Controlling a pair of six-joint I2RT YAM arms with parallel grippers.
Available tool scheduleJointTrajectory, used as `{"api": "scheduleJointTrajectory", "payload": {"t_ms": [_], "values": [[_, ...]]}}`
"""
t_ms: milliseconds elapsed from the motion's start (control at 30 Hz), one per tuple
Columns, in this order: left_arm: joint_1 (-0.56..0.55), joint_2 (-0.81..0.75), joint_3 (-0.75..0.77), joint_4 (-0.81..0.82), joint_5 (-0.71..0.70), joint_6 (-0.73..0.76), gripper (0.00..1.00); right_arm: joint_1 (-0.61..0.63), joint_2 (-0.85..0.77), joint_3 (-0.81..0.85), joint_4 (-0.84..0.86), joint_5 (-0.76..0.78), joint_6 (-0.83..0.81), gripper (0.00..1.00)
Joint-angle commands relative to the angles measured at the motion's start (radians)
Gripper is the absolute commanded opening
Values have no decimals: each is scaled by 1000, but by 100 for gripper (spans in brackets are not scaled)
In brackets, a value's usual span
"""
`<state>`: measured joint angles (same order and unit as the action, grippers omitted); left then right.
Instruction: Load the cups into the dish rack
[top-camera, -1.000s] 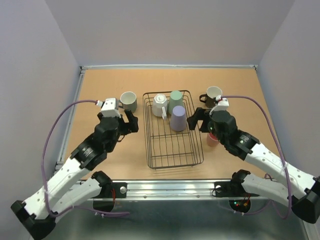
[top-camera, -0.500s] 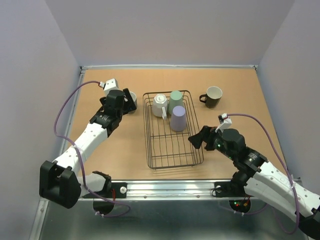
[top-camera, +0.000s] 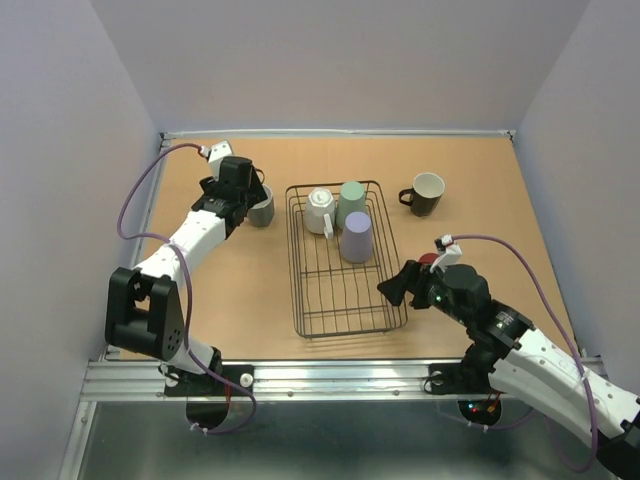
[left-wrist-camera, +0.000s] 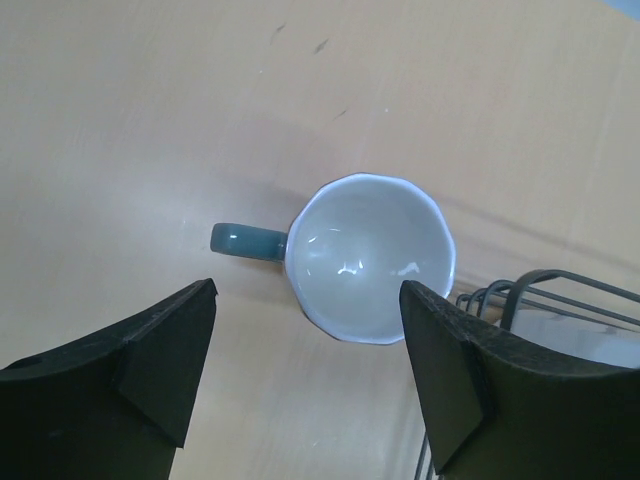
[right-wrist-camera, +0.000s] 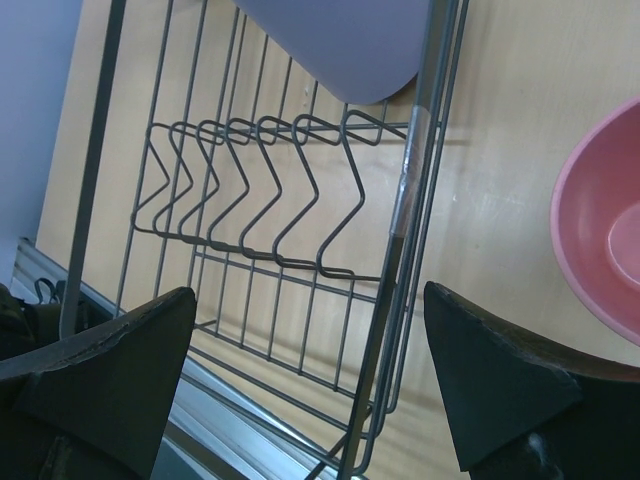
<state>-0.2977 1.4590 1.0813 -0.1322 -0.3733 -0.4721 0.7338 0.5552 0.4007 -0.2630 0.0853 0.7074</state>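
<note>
Left hand (left-wrist-camera: 305, 288) apart over grey mug (left-wrist-camera: 370, 255) beside dish rack (left-wrist-camera: 560, 285) edge; right hand (right-wrist-camera: 310, 293) apart.

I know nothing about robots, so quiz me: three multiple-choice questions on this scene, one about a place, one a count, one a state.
1. Where does the black mug stand relative to the dish rack?
A) inside it
B) on the table, to its right
C) on the table, to its left

2. How many cups are in the dish rack?
A) one
B) five
C) three

3. How do the fingers of the left gripper stand at the grey mug?
A) spread apart, the mug not gripped
B) clamped on its handle
C) clamped on its rim

Answers:
1 B: the top view shows the black mug on bare wood beyond the rack's right side.
2 C: the white mug, green tumbler and lavender tumbler sit inside the wires.
3 A: the left wrist view shows both fingers wide apart, clear of the mug.
</note>
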Motion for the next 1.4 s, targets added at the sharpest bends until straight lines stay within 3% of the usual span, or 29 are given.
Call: {"api": "scheduleJointTrajectory", "payload": {"t_ms": [0, 233, 300, 700, 933, 1167, 1267, 1367], "values": [[6, 27, 28, 8, -4, -8, 83, -2, -17, -25, 5, -2, -9, 100], [9, 61, -23, 55, 17, -28, 72, -2, -14, -26, 1, -7, -13, 100], [9, 80, -23, 63, 19, -31, 63, -2, -9, -26, 1, -9, -14, 100], [19, 153, -20, 78, 23, -33, 59, -2, -3, -28, -1, 1, -11, 100], [26, 176, -20, 94, 39, -25, 28, -4, 8, -26, 1, 4, -16, 100], [37, 185, -29, 109, 74, -20, 25, -2, 15, -23, 2, 5, -17, 100], [42, 192, -29, 114, 93, -10, 0, -2, 23, -22, 1, 8, -19, 100], [45, 176, -31, 112, 102, -5, 0, -2, 26, -22, 1, 14, -19, 100]]}}
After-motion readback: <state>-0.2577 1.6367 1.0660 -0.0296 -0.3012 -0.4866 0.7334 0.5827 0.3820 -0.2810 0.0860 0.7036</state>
